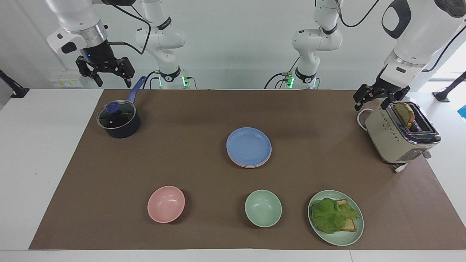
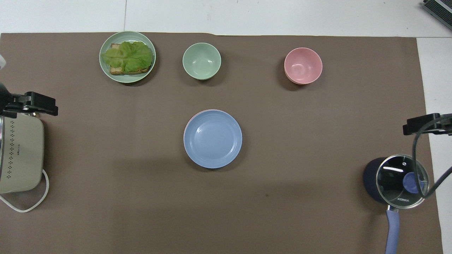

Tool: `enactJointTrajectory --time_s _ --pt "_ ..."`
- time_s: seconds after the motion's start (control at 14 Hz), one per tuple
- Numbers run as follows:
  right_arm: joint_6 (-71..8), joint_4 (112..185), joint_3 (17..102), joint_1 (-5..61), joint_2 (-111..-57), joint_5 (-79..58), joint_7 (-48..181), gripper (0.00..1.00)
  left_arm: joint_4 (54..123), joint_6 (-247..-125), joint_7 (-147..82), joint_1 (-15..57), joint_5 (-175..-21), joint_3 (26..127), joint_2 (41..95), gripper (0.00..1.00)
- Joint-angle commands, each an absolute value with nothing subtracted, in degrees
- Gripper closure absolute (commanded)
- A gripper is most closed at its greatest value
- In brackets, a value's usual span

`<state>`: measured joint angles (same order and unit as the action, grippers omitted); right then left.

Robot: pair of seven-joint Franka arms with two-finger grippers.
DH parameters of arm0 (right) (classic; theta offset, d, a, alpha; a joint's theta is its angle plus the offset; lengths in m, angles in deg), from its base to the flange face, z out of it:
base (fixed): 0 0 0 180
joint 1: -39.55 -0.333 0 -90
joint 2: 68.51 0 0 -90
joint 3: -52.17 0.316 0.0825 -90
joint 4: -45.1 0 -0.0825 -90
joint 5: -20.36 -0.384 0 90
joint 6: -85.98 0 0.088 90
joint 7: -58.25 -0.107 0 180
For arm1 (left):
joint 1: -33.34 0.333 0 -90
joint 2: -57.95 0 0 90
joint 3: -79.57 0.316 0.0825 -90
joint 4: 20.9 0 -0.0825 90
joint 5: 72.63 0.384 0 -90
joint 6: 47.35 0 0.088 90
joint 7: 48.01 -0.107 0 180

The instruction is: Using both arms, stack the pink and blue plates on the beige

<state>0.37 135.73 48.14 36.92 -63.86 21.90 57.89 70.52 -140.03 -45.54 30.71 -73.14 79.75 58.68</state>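
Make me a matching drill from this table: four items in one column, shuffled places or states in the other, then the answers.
Items
1. blue plate
2. lettuce
3. bread slice
4. glass lid

Places
A. standing in the toaster slot
B. on the dark pot
C. top of the plate stack at the middle of the table
D. on the pale green plate, over bread

Pairs: 1-C, 2-D, 3-A, 4-B
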Motion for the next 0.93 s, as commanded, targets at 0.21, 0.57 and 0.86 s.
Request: enactJointTrajectory --time_s 0.21,0.57,0.86 --pt "-0.4 136.8 48.3 37.5 -63.0 22.1 59.0 0.00 70.2 -139.3 -45.0 31.1 -72.6 79.4 58.3 0.00" --pt "0.4 136.2 48.1 37.5 -62.7 22.0 59.1 0.00 70.2 -139.3 -45.0 31.1 -72.7 79.4 58.3 0.00" --pt "0.6 136.8 48.5 37.1 -62.2 21.9 59.1 0.00 70.2 -139.3 -45.0 31.1 -72.6 79.4 58.3 0.00"
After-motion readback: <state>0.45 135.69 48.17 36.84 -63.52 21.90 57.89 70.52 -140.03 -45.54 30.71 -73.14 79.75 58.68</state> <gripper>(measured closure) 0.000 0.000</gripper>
